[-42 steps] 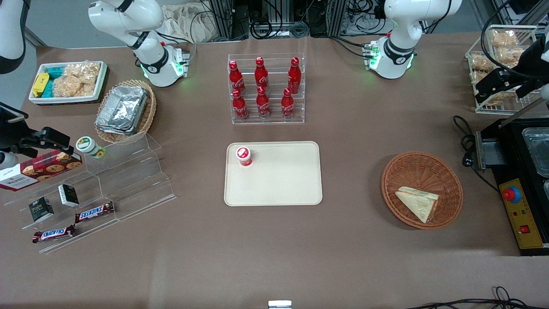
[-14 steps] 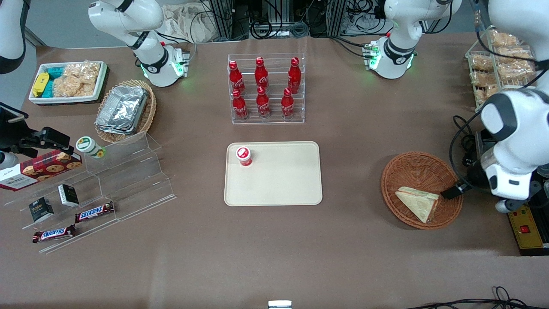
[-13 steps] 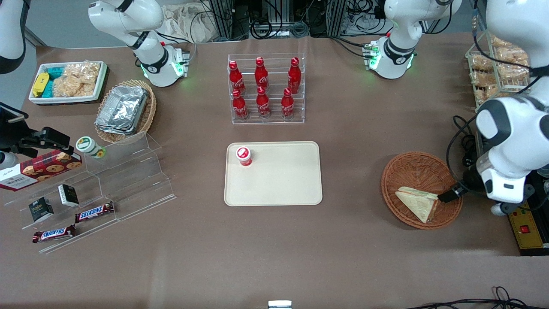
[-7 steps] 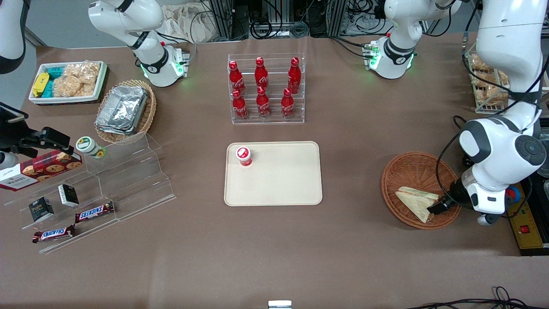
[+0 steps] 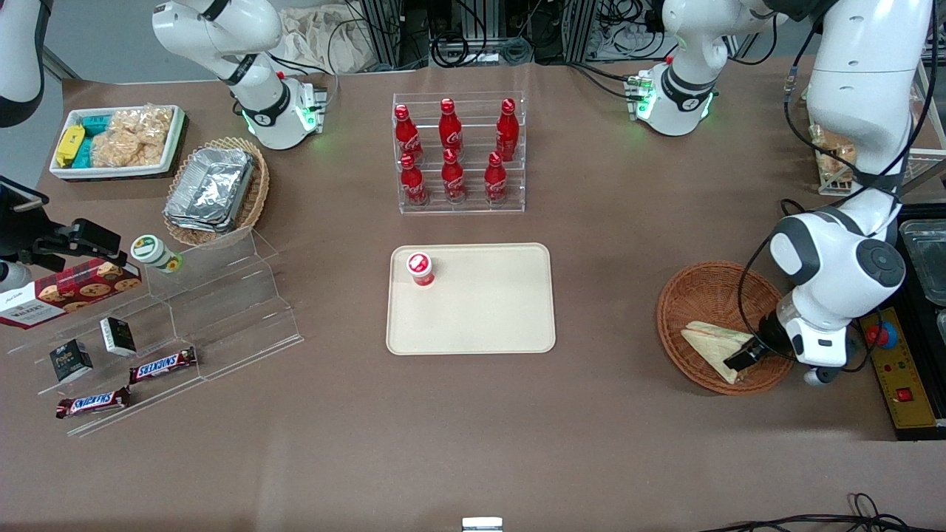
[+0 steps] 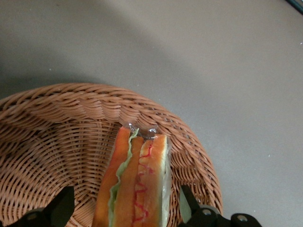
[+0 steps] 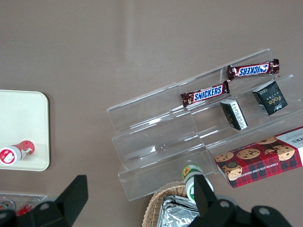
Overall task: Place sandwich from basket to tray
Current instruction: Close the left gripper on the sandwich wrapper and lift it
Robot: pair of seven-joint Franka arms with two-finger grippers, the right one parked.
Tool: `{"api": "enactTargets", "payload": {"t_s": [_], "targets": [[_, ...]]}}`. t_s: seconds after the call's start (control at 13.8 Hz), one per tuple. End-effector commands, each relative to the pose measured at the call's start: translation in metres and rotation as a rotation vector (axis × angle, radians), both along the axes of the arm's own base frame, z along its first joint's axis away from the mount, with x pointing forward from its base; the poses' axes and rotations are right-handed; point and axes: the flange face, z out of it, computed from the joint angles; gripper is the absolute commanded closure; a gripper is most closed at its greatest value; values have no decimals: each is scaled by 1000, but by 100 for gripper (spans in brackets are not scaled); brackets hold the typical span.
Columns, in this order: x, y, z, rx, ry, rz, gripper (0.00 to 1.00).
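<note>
Inside the basket (image 5: 709,295) lies the sandwich (image 6: 137,184), standing on edge; gripper (image 6: 124,208) spread wide, one finger either side, not yet gripping; likely soft and crushable; grip lightly across the bread faces.

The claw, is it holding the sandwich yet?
No. The claw is open, with a finger on each side of the sandwich, which lies in the basket. Nothing is held.

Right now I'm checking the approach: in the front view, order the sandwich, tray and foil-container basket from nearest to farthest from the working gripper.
From the gripper, open:
1. Sandwich, at the fingers, in the basket.
2. Tray, mid-table.
3. Foil-container basket, toward the parked arm's end.
</note>
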Motion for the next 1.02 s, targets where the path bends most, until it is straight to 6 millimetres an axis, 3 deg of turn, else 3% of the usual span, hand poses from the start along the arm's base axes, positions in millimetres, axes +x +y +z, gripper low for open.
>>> {"api": "enactTargets", "payload": {"t_s": [0.0,0.22,0.36,0.51,0.58,0.94], "targets": [[-2,-4,0,-9,-15,17,6],[-2,-4,3,-10,-18,19,51],[-1,-6,12,-15,-25,25,74],[0,-6,49,-19,-52,23,87],[-3,-5,75,-23,-41,3,87],[-21,-7,242,-25,12,-152,90]]}}
